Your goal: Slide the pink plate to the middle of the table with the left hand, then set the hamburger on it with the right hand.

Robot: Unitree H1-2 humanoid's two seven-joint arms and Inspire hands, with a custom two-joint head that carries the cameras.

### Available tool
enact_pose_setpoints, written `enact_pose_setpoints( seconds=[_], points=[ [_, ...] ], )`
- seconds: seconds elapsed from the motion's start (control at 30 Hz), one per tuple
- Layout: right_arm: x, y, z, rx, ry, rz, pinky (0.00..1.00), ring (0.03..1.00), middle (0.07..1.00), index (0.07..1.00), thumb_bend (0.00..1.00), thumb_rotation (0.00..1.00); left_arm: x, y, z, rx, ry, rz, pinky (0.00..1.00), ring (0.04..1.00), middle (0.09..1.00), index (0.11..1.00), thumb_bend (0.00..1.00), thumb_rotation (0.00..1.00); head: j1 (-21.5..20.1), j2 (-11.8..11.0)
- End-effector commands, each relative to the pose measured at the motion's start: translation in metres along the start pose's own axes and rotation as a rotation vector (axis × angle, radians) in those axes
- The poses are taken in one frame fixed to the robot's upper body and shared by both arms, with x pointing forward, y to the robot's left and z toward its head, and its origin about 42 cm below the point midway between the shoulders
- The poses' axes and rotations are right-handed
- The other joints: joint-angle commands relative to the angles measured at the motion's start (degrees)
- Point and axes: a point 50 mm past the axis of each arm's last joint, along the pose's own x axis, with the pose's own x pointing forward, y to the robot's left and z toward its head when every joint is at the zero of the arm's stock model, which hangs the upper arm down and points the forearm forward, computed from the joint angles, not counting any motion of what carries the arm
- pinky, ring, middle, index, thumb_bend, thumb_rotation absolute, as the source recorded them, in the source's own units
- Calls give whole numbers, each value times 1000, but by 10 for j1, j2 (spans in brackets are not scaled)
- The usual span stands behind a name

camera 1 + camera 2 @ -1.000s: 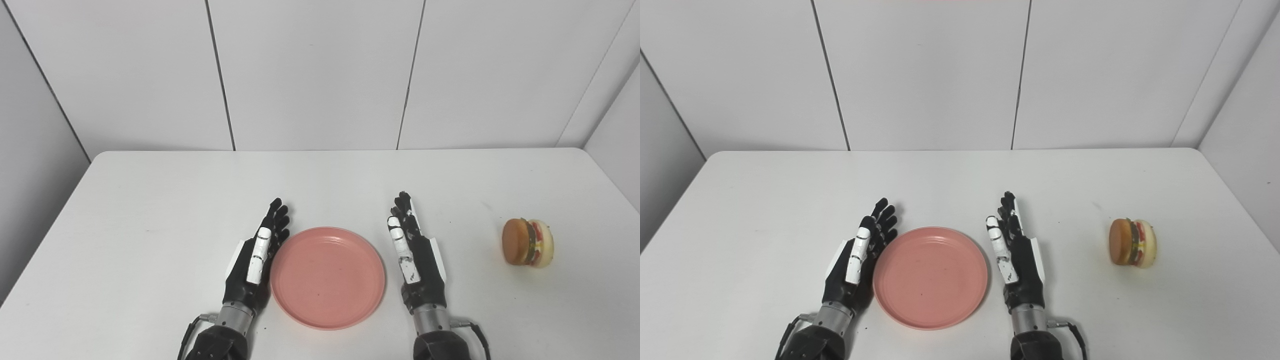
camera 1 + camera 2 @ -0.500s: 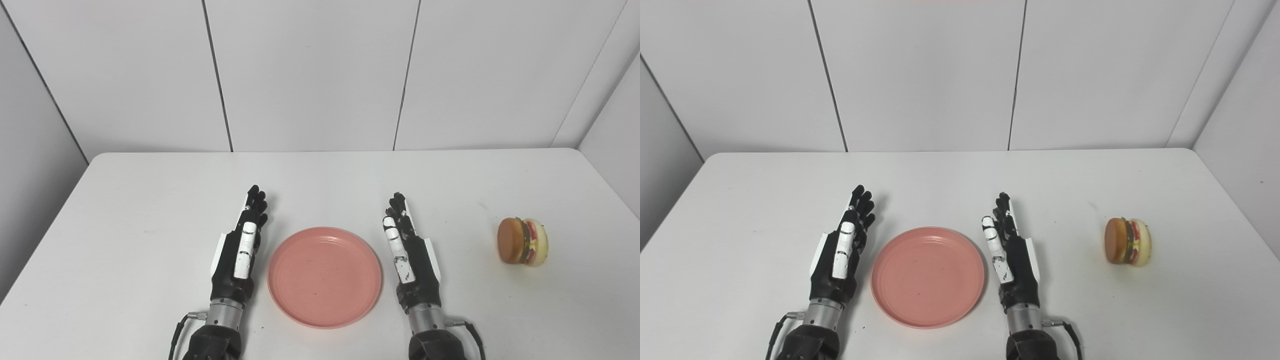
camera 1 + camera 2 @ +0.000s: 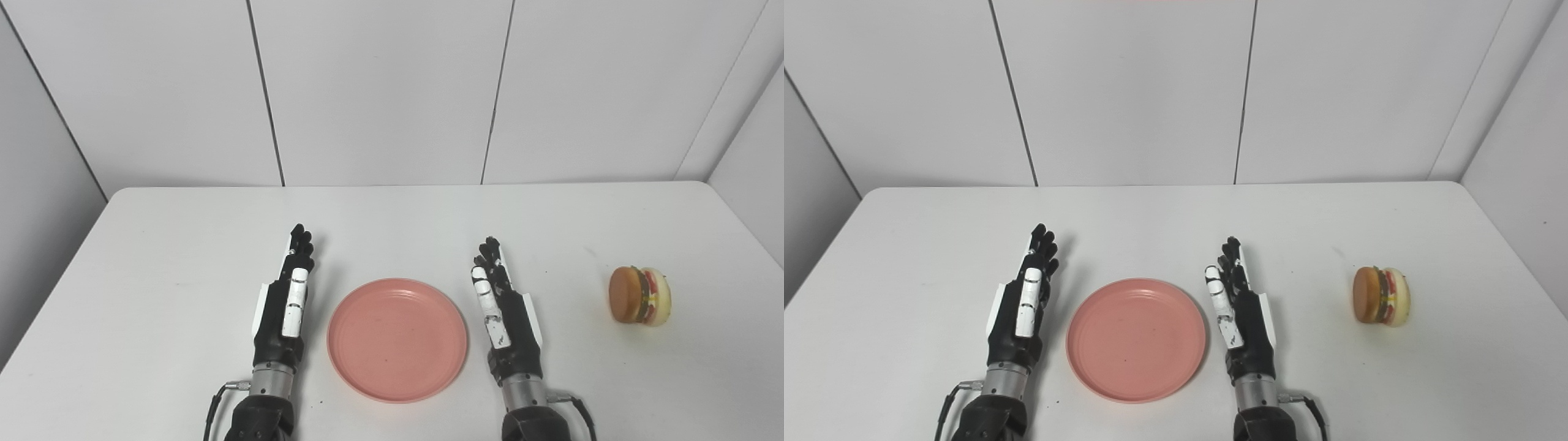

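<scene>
Since a second ago the left hand [image 3: 283, 306] has drawn away from the pink plate [image 3: 397, 340] and now lies open and empty just beside its left rim, fingers stretched forward, while the right hand [image 3: 506, 321], open and empty too, rests edge-up by the right rim. That plate sits near the middle of the table [image 3: 184, 245], and the hamburger [image 3: 640, 296] stands on its side, well apart to the right. Probably the hamburger is a light toy that may roll, so a hold across both buns seems safest.
</scene>
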Motion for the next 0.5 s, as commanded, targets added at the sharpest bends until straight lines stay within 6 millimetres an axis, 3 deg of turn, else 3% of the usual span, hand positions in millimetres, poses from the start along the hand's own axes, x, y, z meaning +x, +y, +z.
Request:
enact_pose_setpoints(
  seconds=[0.0, 0.27, 0.47],
  points=[
    [-8, -6, -4, -16, 20, -23, 998, 980, 988, 1000, 549, 825, -40, 12, -37, 10, 153, 28, 1000, 1000, 1000, 1000, 553, 1000, 0, 0],
    [-1, -12, 7, -16, -45, -34, 1000, 994, 1000, 1000, 538, 807, -42, 8, -34, -76, 173, -26, 1000, 1000, 1000, 1000, 522, 1000, -7, 5],
    [9, -25, 28, -32, -116, -31, 1000, 1000, 1000, 1000, 560, 801, -44, 8, -34, -85, 211, -65, 1000, 1000, 1000, 1000, 533, 1000, -13, 8]
  ],
)
